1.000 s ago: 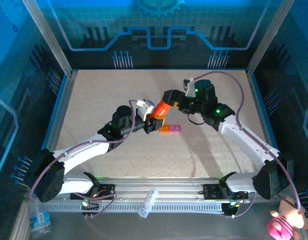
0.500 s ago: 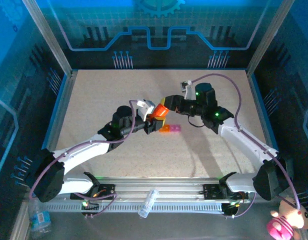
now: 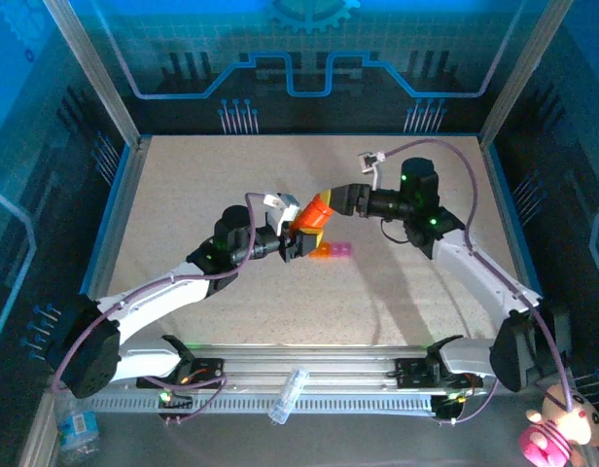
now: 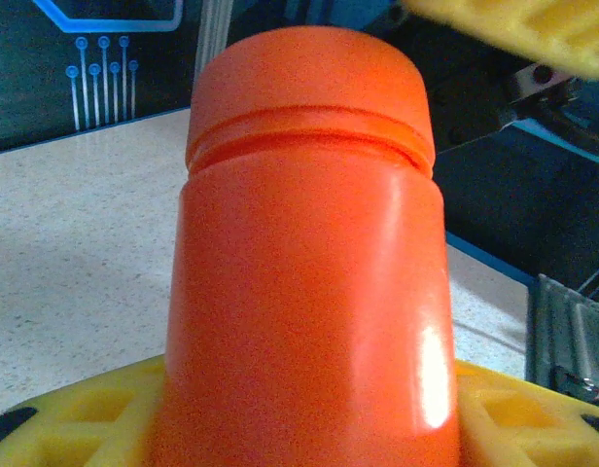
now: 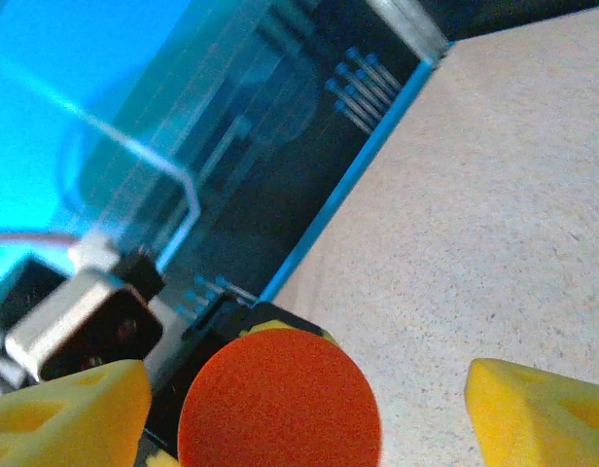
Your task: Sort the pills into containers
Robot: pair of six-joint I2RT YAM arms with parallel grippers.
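My left gripper [image 3: 301, 236] is shut on a tall orange bottle [image 3: 313, 215], which tilts up and to the right above the table. In the left wrist view the bottle [image 4: 309, 272] rises between my yellow fingers [image 4: 71, 413], its round cap on top. My right gripper [image 3: 331, 200] points left at the cap, open. In the right wrist view the round cap [image 5: 278, 401] sits between the spread yellow fingers [image 5: 538, 413] of the right gripper [image 5: 309, 413], with a gap on the right side. The containers [image 3: 332, 251], a short orange and pink strip, lie just under the bottle. No pills are visible.
The speckled beige table [image 3: 231, 185] is walled by blue rails and clear panels. A yellow finger of the right gripper [image 4: 518, 24] hangs over the cap in the left wrist view. A clear tube [image 3: 288, 394] lies on the front rail.
The right wrist has pulled back to the right and levelled out, so its gripper now faces the cap end-on. The left gripper and the bottle have barely moved.
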